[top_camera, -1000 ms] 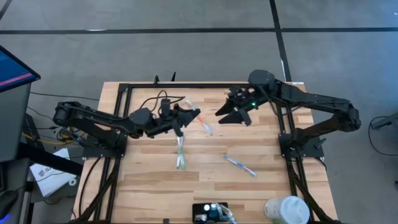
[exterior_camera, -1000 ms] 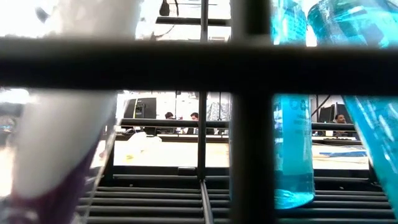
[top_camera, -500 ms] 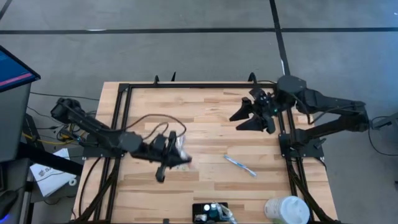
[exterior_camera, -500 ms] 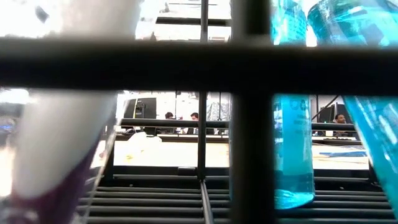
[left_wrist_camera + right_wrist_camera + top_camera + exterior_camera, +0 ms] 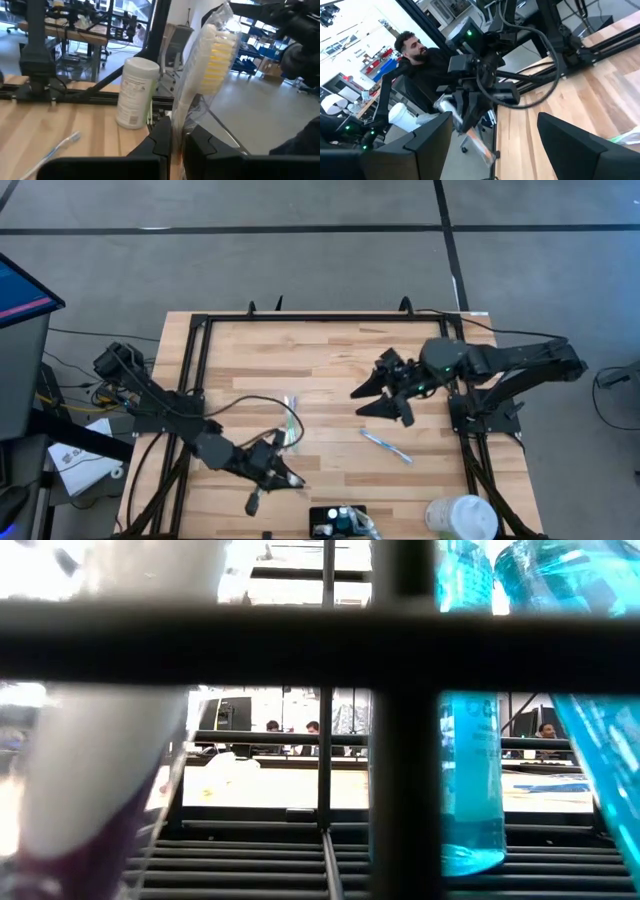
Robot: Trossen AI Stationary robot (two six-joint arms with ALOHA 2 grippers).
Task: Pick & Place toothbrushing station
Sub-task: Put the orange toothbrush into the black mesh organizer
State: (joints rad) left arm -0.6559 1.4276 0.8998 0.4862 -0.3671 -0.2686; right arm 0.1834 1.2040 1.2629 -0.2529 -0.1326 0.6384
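Your left gripper, clamped on a clear-wrapped yellow-bristled toothbrush, has swung close to the low black rectangular station, ready for placing; your right gripper gapes empty, well apart from it.

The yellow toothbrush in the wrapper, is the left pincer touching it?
Touching. The left wrist view shows the left pincer shut on the wrapped yellow toothbrush, whose handle runs down between its two dark fingers.

You have a light wooden table with a black frame. On it lie a blue toothbrush right of centre, green-white toothbrushes left of centre, the black toothbrushing station at the bottom edge, and a white canister at lower right.
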